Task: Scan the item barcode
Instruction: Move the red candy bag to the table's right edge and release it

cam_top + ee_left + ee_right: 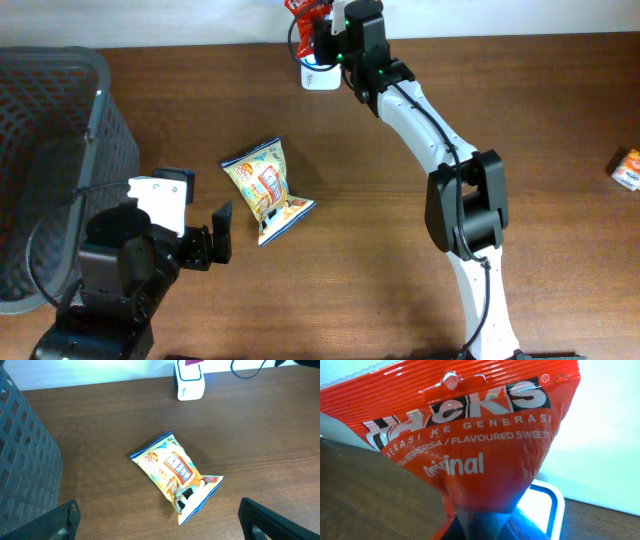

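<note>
My right gripper point(328, 38) is shut on a red Hacks sweets packet point(304, 10) at the table's far edge, holding it just over the white barcode scanner point(318, 76). In the right wrist view the red packet point(465, 435) fills the frame. Its pinched end narrows down into my right gripper point(487, 527), and the scanner point(546, 505) glows blue-white behind it. My left gripper point(218, 236) stands wide open on the near left with nothing in it. A yellow snack bag point(175, 472) lies flat on the table just beyond my left gripper point(160, 529).
A dark mesh basket point(50, 150) stands at the left edge, its wall point(25, 460) close beside my left gripper. A small orange item point(627, 168) lies at the far right edge. The yellow snack bag point(268, 190) is mid-table.
</note>
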You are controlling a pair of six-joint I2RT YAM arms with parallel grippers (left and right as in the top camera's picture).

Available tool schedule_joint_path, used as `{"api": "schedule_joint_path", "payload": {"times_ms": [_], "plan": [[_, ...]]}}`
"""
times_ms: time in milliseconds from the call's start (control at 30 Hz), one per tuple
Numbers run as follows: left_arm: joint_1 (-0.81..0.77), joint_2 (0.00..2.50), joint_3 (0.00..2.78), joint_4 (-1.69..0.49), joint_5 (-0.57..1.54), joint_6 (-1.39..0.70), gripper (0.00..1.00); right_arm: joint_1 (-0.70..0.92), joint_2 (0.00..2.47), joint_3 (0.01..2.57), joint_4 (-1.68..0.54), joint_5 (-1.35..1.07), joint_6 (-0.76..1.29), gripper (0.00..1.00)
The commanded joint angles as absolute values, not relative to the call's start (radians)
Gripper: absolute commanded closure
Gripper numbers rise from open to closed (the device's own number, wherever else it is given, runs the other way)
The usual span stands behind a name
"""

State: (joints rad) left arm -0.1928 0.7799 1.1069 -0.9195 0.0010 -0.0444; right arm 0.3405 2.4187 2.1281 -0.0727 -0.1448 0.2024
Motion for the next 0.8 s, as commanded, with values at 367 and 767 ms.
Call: {"api": "schedule_joint_path", "payload": {"times_ms": [367,767], "plan": [[-0.187,0.78,1.106,-0.917,0.012,-0.026,0.01,-0.244,2.193,2.145,-0.73,0.181,0.278,0.96],[-0.187,0.78,1.106,-0.917,0.012,-0.025,0.01,-0.643,2.28,2.144,-0.853,0.186,0.271,0.86]]}}
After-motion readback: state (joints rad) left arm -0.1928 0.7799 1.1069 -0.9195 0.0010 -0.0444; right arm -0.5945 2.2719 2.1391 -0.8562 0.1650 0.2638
